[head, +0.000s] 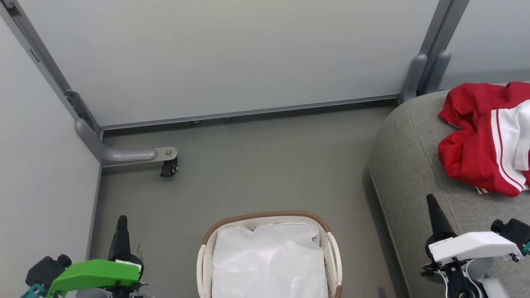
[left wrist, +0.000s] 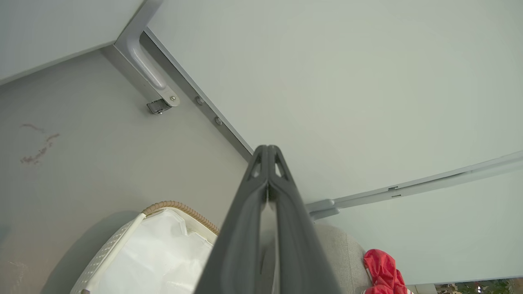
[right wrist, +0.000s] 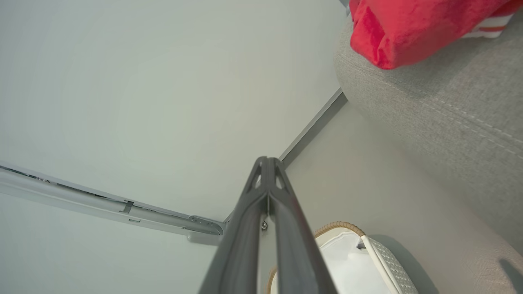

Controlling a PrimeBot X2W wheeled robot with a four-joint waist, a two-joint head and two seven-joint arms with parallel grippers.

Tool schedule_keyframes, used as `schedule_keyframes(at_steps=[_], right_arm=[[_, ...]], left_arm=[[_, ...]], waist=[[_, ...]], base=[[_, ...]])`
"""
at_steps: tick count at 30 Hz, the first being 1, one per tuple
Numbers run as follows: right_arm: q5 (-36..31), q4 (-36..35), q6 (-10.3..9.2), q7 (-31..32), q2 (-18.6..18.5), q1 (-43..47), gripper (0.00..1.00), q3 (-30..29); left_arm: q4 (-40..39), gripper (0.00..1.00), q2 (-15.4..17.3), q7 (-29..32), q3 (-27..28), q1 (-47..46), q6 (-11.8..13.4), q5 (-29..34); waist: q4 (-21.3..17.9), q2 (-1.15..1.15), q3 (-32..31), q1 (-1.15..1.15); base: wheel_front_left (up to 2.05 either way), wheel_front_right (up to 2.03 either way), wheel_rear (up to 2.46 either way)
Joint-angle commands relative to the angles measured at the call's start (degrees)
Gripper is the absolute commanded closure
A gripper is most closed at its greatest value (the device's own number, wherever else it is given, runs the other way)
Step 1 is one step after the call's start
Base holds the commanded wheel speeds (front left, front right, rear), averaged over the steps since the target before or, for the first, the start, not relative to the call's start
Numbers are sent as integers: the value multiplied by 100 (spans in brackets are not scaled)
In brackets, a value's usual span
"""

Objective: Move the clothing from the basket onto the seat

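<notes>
The red clothing (head: 484, 136) with white panels and thin stripes lies heaped on the grey seat (head: 410, 165) at the right; it also shows as a red edge (left wrist: 382, 271) and a red fold (right wrist: 412, 28) on the seat (right wrist: 449, 106). The basket (head: 267, 219) stands on the floor at bottom centre, holding just its white liner (head: 269, 260). My left gripper (head: 122, 221) hangs shut and empty left of the basket (left wrist: 179, 208). My right gripper (head: 431, 203) is shut and empty above the seat's front edge, right of the basket (right wrist: 343, 226).
Pale partition panels (head: 232, 58) wall the space at the back and left. A grey support foot with a black caster (head: 167, 167) juts onto the floor at back left. Grey floor (head: 256, 174) lies between the basket and the panels.
</notes>
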Motion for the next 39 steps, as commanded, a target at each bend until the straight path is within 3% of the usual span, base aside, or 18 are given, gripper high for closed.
schedule_keyframes(at_steps=[1,39], right_arm=[[181,-83,-2,43,-42,-92,100,-29],[2213,-169,-4,584,-56,-117,100,-183]], left_arm=[[-85,100,51,40,37,-168,-21,-158],[-186,100,49,581,304,-340,-31,-1909]], waist=[[-2,0,-3,0],[-45,0,-81,0]], base=[[0,0,0],[0,0,0]])
